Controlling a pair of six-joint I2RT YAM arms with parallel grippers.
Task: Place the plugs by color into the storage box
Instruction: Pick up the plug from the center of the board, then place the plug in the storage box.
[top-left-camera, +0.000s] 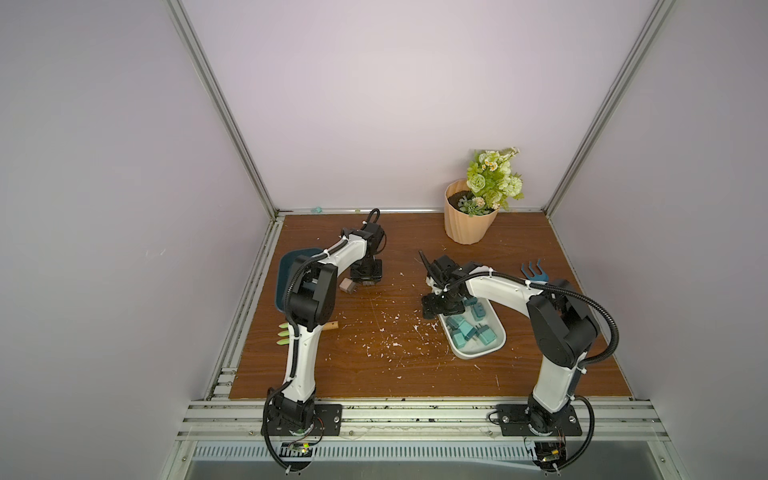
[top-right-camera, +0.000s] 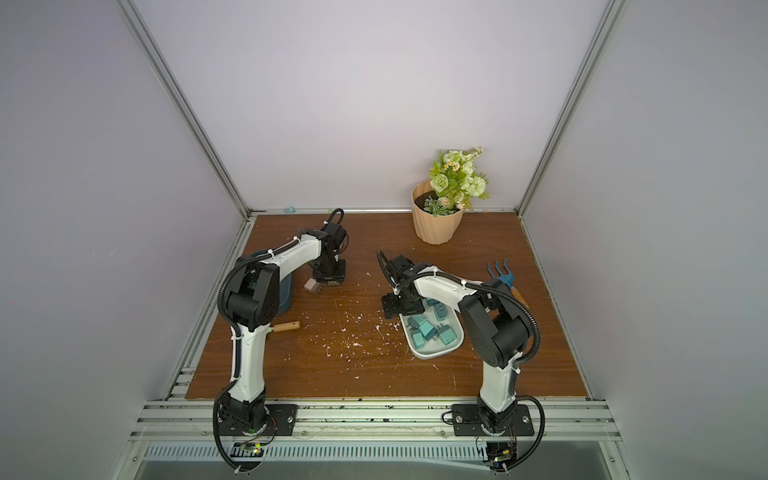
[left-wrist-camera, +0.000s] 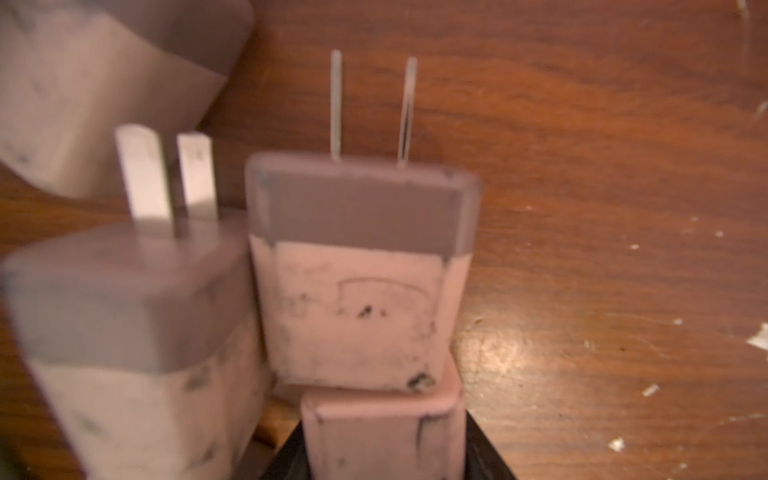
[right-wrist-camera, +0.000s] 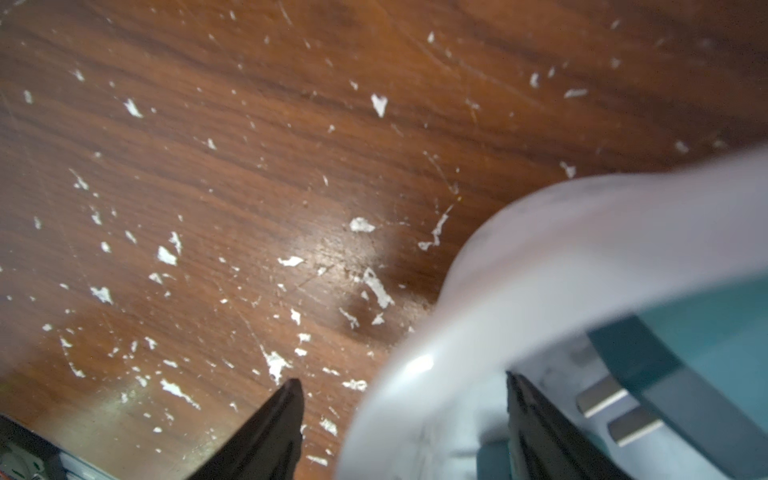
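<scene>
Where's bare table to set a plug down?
Free: table between the left gripper and right gripper, flecks only; also the front strip by the arm bases. Crowded: pink plugs near the blue bin; white tray full of teal plugs.

Place: we take this for a robotics lab test cell.
Enclosure: plain pale lilac wall panels (top-left-camera: 374, 104) sit in bare silver aluminium profile posts (top-left-camera: 224, 108).
Bench: we see a brown wood-grain board (top-left-camera: 374, 370) fronted by slotted aluminium rails (top-left-camera: 415, 409).
Machines: a white-and-black left arm (top-left-camera: 299, 357) and a matching right arm (top-left-camera: 552, 374) stand bolted on black base plates (top-left-camera: 328, 415).
Wiring: black corrugated cable hoses (top-left-camera: 609, 328) run exposed.
Prop: a peach ribbed pot of green flowers (top-left-camera: 463, 226) stands by the back wall.
</scene>
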